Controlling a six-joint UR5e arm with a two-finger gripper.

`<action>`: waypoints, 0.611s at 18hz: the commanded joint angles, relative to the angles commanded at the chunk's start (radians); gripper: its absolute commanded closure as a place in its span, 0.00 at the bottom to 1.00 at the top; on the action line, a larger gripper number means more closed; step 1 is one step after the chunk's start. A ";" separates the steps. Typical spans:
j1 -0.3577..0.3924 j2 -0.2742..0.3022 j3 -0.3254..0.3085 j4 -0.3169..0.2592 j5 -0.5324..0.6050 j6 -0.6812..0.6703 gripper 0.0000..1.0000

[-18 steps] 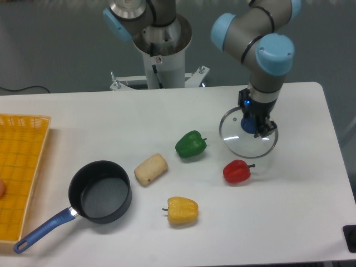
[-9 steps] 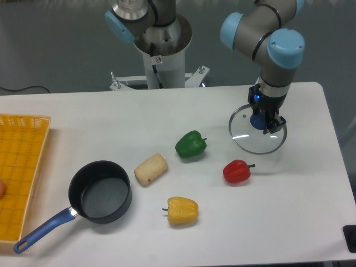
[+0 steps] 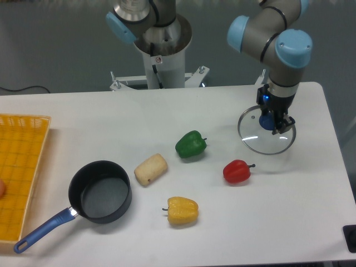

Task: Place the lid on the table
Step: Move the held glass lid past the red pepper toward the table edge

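Gripper: the gripper points straight down over the right part of the table, its two dark fingers closed around the blue knob of the lid; a small blue light shows on the wrist just above.
Lid: the lid is a round clear disc with a thin silver rim, held by its centre knob under the gripper. It looks close to level, slightly tilted toward the camera. Its rim hangs above the tabletop, clear of it.
Table: the table is a white top with rounded corners, and the lid sits over its right side, near the far right corner area.
Red pepper: the red pepper lies just in front of and to the left of the lid, near it but apart.
Green pepper: the green pepper lies left of the lid, around the middle of the table.
Yellow pepper: the yellow pepper lies toward the front edge, below the green one.
Bread roll: a pale bread roll lies between the green pepper and the saucepan.
Saucepan: the dark saucepan stands open at front left, its blue handle pointing toward the front left corner, well apart from the lid.
Tray: a yellow-orange mesh tray lies at the left edge of the table.
Arm: the grey arm with light blue joint caps reaches in from the base at the back centre.
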 joint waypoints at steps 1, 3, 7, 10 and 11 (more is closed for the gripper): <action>0.000 -0.014 0.002 0.011 0.000 -0.002 0.37; 0.009 -0.023 0.008 0.019 0.000 0.000 0.37; 0.009 -0.054 0.015 0.031 0.002 0.000 0.37; 0.009 -0.064 0.020 0.032 0.003 -0.002 0.37; 0.008 -0.072 0.020 0.034 0.003 -0.002 0.37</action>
